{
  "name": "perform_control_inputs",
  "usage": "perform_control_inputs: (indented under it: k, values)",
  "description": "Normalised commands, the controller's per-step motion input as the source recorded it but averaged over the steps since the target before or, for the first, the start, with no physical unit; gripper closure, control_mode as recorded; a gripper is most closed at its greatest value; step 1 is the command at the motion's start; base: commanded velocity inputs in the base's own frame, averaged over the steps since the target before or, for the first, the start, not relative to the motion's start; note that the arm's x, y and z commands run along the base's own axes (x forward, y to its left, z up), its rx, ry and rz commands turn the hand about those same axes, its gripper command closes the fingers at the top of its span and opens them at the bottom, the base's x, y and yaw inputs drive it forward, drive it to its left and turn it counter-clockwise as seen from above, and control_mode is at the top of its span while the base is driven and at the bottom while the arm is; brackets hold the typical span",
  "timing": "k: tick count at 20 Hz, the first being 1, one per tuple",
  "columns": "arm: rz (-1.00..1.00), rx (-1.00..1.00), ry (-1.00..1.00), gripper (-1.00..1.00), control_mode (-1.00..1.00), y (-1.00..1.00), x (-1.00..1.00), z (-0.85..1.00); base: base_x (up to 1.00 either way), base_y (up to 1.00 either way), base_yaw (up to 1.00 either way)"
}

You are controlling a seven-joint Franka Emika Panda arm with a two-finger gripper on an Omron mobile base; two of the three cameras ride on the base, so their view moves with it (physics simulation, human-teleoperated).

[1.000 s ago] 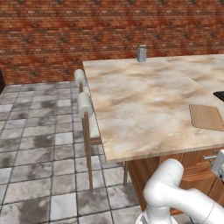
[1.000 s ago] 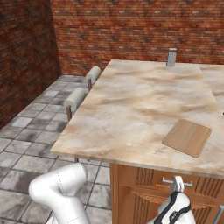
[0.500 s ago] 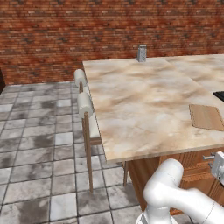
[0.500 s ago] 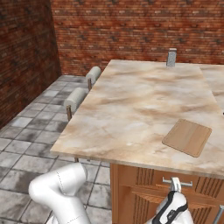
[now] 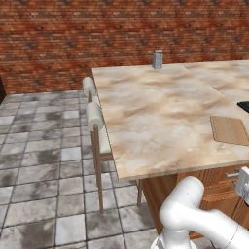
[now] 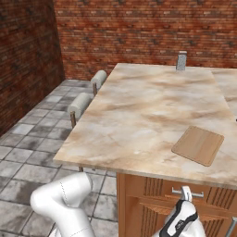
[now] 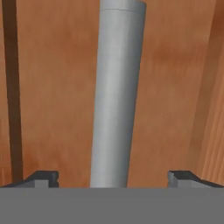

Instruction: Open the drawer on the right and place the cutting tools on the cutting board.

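The drawer (image 6: 152,187) sits closed under the marbled countertop, its ribbed orange-brown front (image 7: 57,87) close before the hand. My gripper (image 6: 186,190) (image 5: 241,181) is at the drawer's grey bar handle (image 6: 176,190). In the hand view the handle (image 7: 116,92) runs between my open fingertips (image 7: 41,177), and the gripper (image 7: 113,177) straddles it without clamping it. The light-tan cutting board (image 5: 229,130) (image 6: 198,145) lies bare on the counter above. The cutting tools are hidden from view.
Two padded stools (image 5: 95,116) (image 6: 83,102) stand at the counter's left side over the tiled floor. A grey canister (image 5: 157,59) (image 6: 181,60) stands at the counter's far edge. A dark object (image 5: 244,105) shows at the right edge. A brick wall lies behind.
The hand has edged slightly closer to the drawer handle. The jaws remain wide and the drawer has not moved.
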Motion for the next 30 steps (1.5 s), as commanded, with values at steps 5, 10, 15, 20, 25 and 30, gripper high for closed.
perform_control_inputs:
  k: [5,10,15,20,25,30]
  values:
    - [0.0,0.0,0.0,-1.0,-1.0,0.0,0.05,0.0,0.0,0.0,0.0]
    - [0.0,0.0,-0.04,1.0,-1.0,0.0,0.03,-0.01,0.0,0.0,0.0]
    - [0.0,0.0,-0.04,1.0,-1.0,0.0,0.04,-0.03,0.0,0.0,0.0]
    - [0.0,0.0,0.0,1.0,-1.0,0.0,0.0,0.0,0.0,0.0,0.0]
    - [0.0,0.0,0.0,1.0,-1.0,0.0,-0.01,0.0,0.0,0.0,0.0]
    - [0.0,0.0,0.0,1.0,-1.0,-0.05,-0.44,-0.05,0.0,0.0,0.0]
